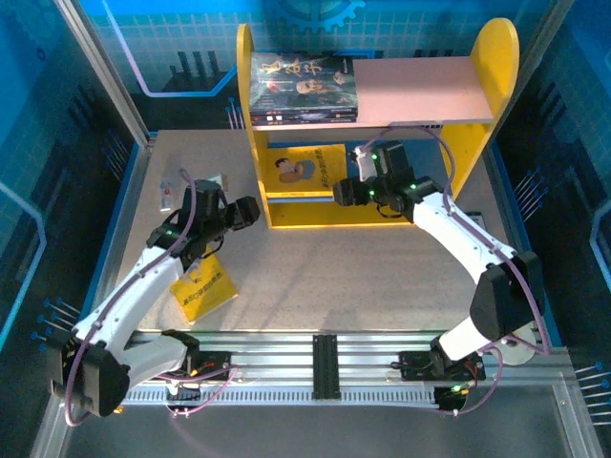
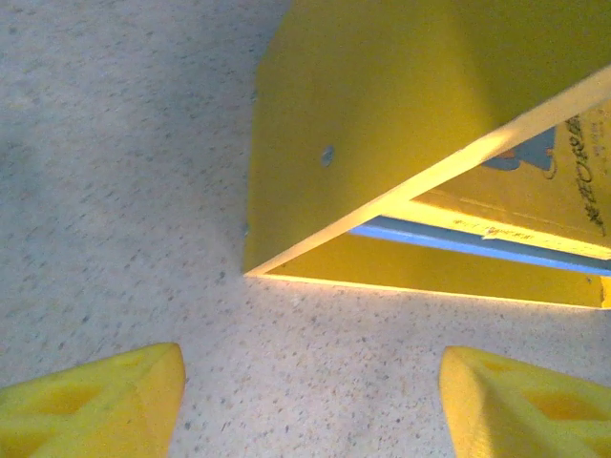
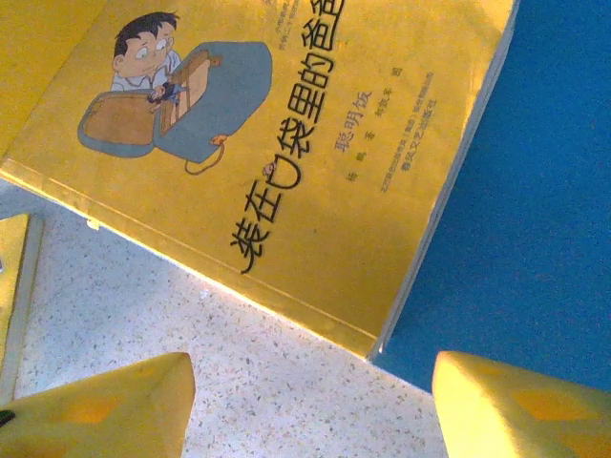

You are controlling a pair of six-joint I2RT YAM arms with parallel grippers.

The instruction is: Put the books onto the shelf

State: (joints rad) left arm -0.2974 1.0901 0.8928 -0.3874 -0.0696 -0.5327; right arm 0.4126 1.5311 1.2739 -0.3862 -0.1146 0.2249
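Observation:
The shelf stands at the back of the table. A stack of dark-covered books lies on its pink upper board. One yellow book with a cartoon figure lies on the blue lower board. Another yellow book lies on the table under my left arm. My left gripper is open and faces the shelf's left side panel; bare table lies between its fingers. My right gripper is open just in front of the lower board. The yellow book is beyond its fingertips, apart from them.
A small white device and a white card lie on the table to the left of the shelf. Blue walls close in the table on both sides. An aluminium rail with the arm bases runs along the near edge.

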